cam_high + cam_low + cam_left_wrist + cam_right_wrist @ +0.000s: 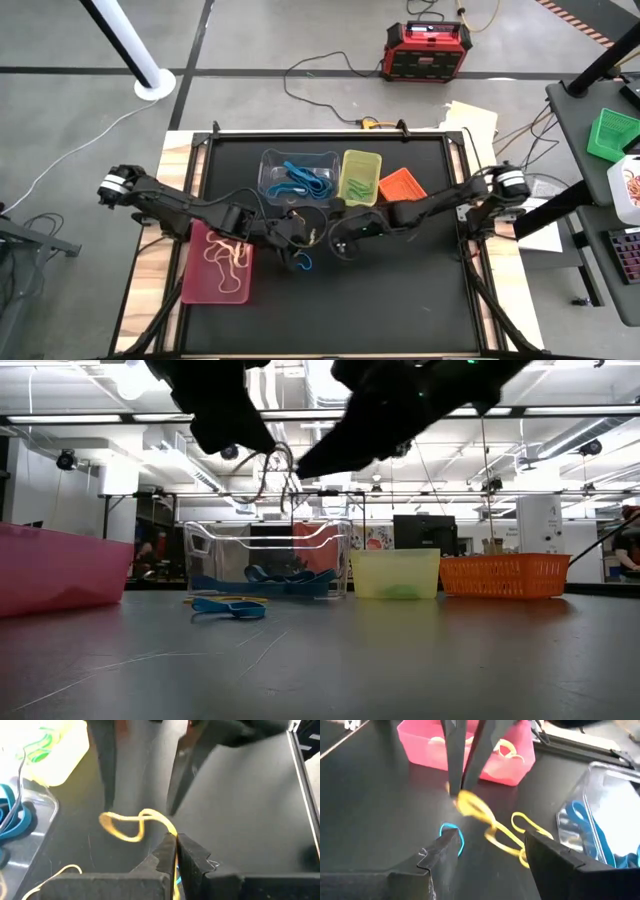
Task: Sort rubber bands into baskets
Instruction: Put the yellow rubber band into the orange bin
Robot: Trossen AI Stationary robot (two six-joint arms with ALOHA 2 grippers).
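Four baskets: clear tub [298,172], yellow-green bin [360,177], orange bin [402,184], pink tray [217,262]; two arms

Both arms reach inward mid-table: left gripper [297,229] fingers pinched together, right gripper [340,240] fingers spread.

One camera looks straight down on the whole black tabletop [330,300]. One sits level at its surface, facing the room. Both close wrist cameras share the pinched yellow rubber band [137,822].
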